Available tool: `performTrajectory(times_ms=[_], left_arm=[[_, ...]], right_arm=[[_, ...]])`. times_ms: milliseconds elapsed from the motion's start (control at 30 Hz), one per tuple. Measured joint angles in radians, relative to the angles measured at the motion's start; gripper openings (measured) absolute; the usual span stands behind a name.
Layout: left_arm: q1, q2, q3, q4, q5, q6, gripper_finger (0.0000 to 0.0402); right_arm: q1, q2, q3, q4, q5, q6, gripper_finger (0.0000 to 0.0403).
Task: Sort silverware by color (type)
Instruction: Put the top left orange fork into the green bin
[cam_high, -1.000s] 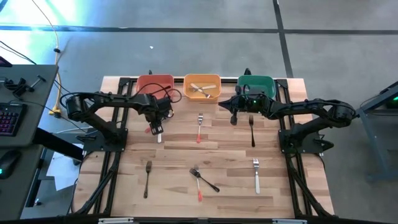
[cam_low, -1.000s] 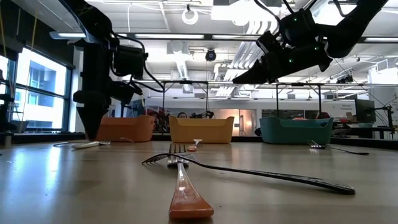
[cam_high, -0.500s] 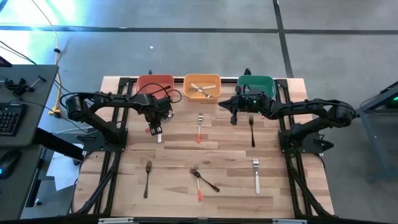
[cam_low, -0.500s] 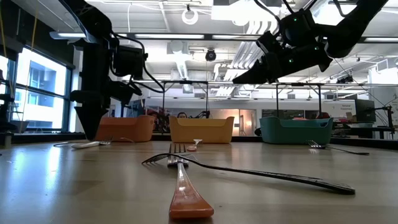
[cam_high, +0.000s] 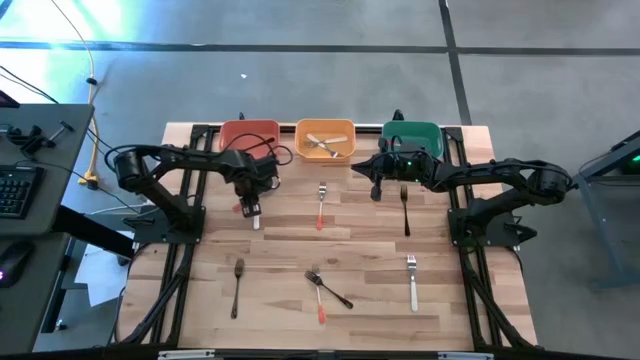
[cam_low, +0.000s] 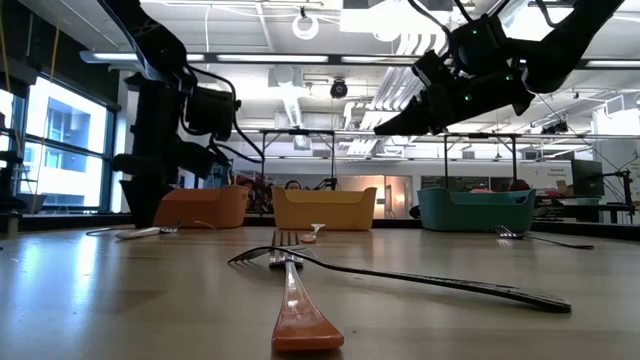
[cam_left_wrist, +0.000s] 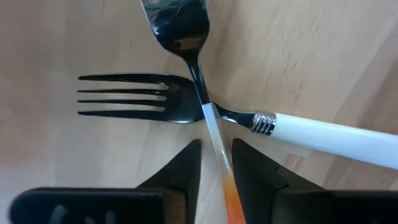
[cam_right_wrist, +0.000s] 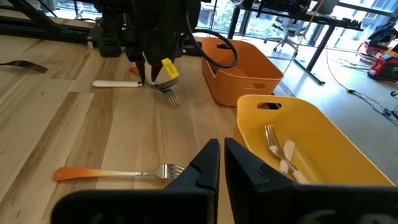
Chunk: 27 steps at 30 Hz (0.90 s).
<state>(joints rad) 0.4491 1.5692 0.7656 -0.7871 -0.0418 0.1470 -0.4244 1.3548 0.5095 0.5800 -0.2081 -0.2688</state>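
Step in hand: the left gripper is down at the table in front of the red plastic bin, its two dark fingers straddling the neck of an orange-handled piece with a dark shiny head that lies across a white-handled fork with dark tines; this reads as a pick-up in progress
Left jaws: close on either side of the slim neck, but whether they already clench it cannot be told from the wrist view
Right gripper: raised above the table near the green plastic bin, jaws pressed together and empty, waiting
Next move, as a judgement: the left fingers must finish pinching only the upper, orange-handled piece and lift it straight off, so the white-handled fork beneath is not dragged along; then carry it to the bin for its kind
Look of the silverware: slim, glossy, with thin necks; handles are white, orange-red or dark, and crossed pairs touch at the neck
Where the rest lies: an orange-handled fork mid-table, a dark fork towards the right arm, a dark fork and a white-handled fork on the near side, and a crossed pair, dark and orange-handled, at near centre
Already sorted: pale forks lie in the yellow-orange plastic bin
Surface: pale wooden plank table
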Motion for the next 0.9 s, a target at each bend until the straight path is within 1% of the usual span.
performTrajectory(times_ms=[67, 167, 200, 367, 533, 667, 800, 900], left_arm=[[0.005, -0.017, -0.002, -0.018, -0.035, 0.015, 0.0053], [0.017, -0.051, -0.002, -0.026, -0.042, 0.022, 0.0013], [0.021, -0.059, -0.002, -0.028, -0.042, 0.022, 0.0007], [0.037, -0.124, -0.002, -0.049, -0.081, 0.024, 0.0002], [0.044, -0.204, -0.001, -0.073, -0.086, 0.023, 0.0000], [0.035, -0.214, -0.001, -0.085, -0.068, 0.022, 0.0013], [0.022, -0.179, -0.001, -0.083, -0.064, 0.047, 0.0045], [0.020, -0.130, -0.001, -0.080, -0.064, 0.050, 0.0073]], right_arm=[[0.000, 0.000, 0.000, -0.001, 0.000, -0.001, 0.0007], [0.000, 0.000, 0.000, -0.001, 0.000, -0.001, 0.0007], [0.000, 0.000, 0.000, -0.001, 0.000, -0.001, 0.0007], [0.000, 0.000, 0.000, -0.011, 0.000, -0.001, 0.0007], [0.000, 0.000, 0.000, -0.011, 0.000, -0.001, 0.0007], [0.000, 0.000, 0.000, -0.011, 0.000, -0.001, 0.0007], [0.000, 0.000, 0.000, -0.011, 0.000, -0.001, 0.0007], [0.000, 0.000, 0.000, -0.011, 0.000, -0.001, 0.0007]])
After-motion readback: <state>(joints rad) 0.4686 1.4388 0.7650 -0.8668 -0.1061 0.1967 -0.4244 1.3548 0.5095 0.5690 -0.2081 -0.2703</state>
